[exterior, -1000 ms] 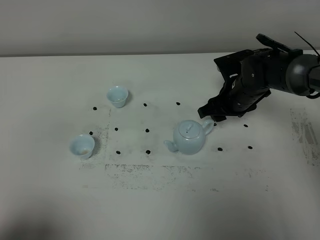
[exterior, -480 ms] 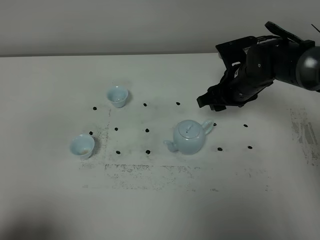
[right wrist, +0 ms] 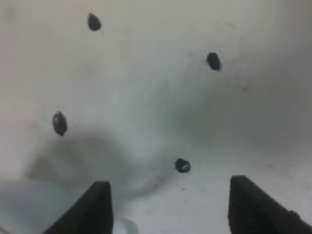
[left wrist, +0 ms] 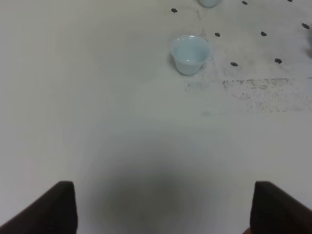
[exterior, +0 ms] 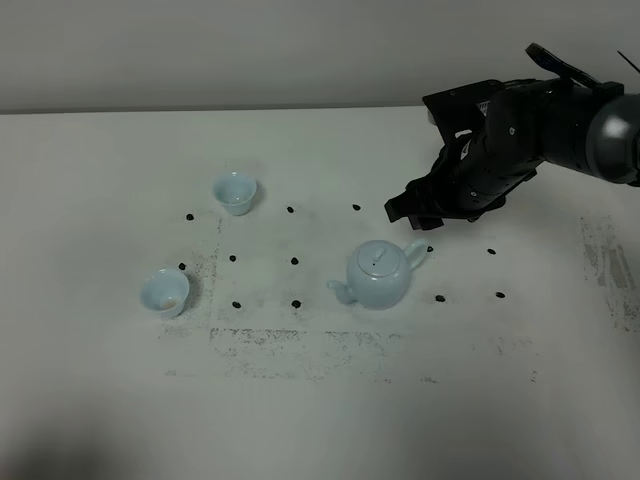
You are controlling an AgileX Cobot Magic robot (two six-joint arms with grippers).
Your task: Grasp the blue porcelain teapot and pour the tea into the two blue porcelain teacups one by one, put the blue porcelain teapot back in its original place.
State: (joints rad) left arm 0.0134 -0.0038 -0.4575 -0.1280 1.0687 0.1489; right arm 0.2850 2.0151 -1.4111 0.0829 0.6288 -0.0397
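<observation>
The blue porcelain teapot (exterior: 378, 275) stands upright on the white table, lid on, spout to the front left and loop handle to the back right. One teacup (exterior: 235, 192) stands at the back left, the other (exterior: 165, 292) at the front left. My right gripper (exterior: 413, 212) hovers just behind the teapot's handle, open and empty. In the right wrist view the gripper (right wrist: 170, 209) shows spread fingers, with a blurred part of the teapot (right wrist: 29, 204) beside one. My left gripper (left wrist: 163, 209) is open and empty, away from the near teacup (left wrist: 191, 53). The left arm is out of the exterior view.
Several small black dots (exterior: 295, 261) mark a grid on the table around the teapot and cups. Grey scuffed patches (exterior: 300, 340) lie in front of the teapot and at the right edge (exterior: 605, 260). A wall runs behind the table.
My right gripper has risen from beside the teapot's handle and shifted slightly back and left. The teapot and both cups have not moved.
</observation>
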